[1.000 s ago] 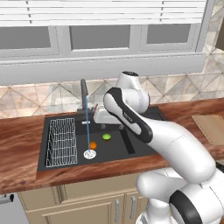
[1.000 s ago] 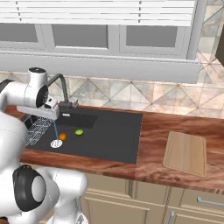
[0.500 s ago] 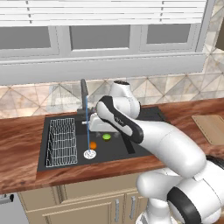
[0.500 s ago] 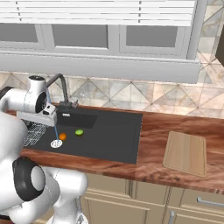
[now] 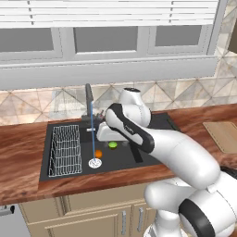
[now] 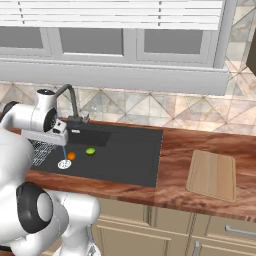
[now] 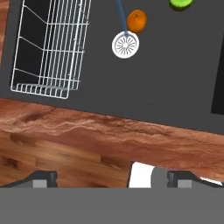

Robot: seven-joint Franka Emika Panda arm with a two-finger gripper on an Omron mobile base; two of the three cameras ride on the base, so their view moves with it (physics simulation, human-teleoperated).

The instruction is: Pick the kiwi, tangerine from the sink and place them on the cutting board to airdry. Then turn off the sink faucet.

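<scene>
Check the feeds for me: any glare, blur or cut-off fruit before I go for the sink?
Left base view: even light, no glare, arm crowds the kiwi. Right base view: sharp, soft shadows, tangerine and kiwi clear. Hand view: crisp, kiwi cropped at the top edge; water stream reads as a blue line.

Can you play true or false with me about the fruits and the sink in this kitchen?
1. The tangerine sits in the sink. True.
2. The kiwi is on the cutting board. False: it lies in the sink, and the board holds no fruit.
3. Water runs from the sink faucet to the drain. True.
4. The gripper holds the tangerine. False: its jaws are open and hold nothing.
</scene>
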